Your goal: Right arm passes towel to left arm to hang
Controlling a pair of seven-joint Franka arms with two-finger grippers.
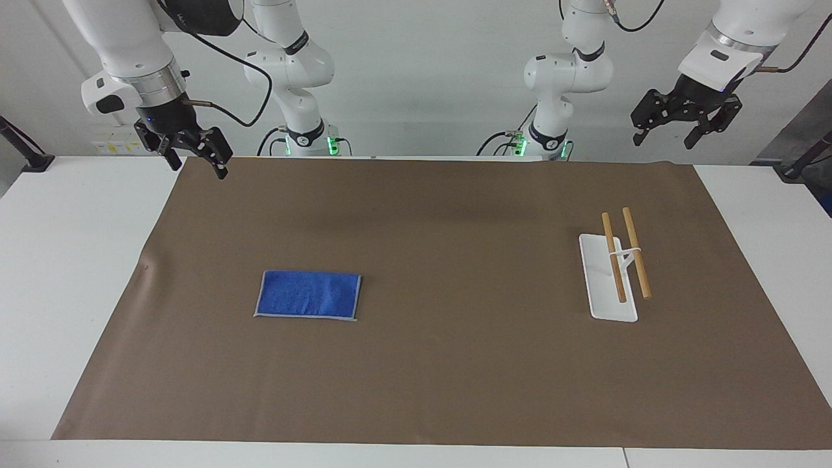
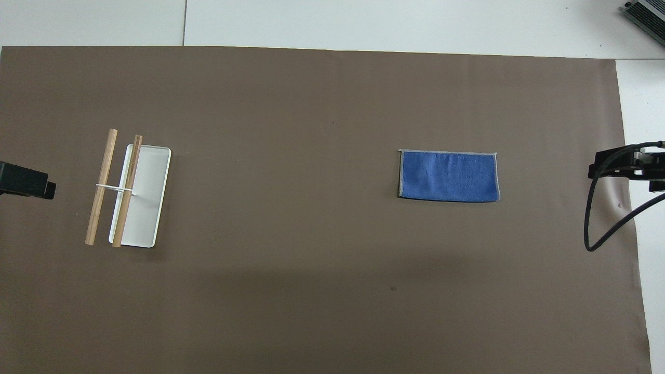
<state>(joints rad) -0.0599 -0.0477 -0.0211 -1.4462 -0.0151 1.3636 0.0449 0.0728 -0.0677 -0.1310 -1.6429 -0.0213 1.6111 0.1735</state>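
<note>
Black two-finger grippers hang raised at both ends of the table in the facing view. The right gripper (image 1: 198, 159) is over the right-end edge of the brown mat (image 1: 416, 364), fingers spread and empty; the left gripper (image 1: 669, 135) is up over the white table (image 1: 760, 195) at the left arm's end, fingers likewise apart, holding nothing. Both arms wait. The towel (image 1: 307, 294) lies flat on the mat, well apart from the right gripper. A white rack (image 1: 608, 286) with two wooden rods stands well apart from the left gripper. Nothing lies between either gripper and these items.

Overhead view: the towel (image 2: 448, 176) lies toward the right arm's end, the rack (image 2: 140, 208) toward the left arm's end. Only parts of each arm show at the frame edges.
</note>
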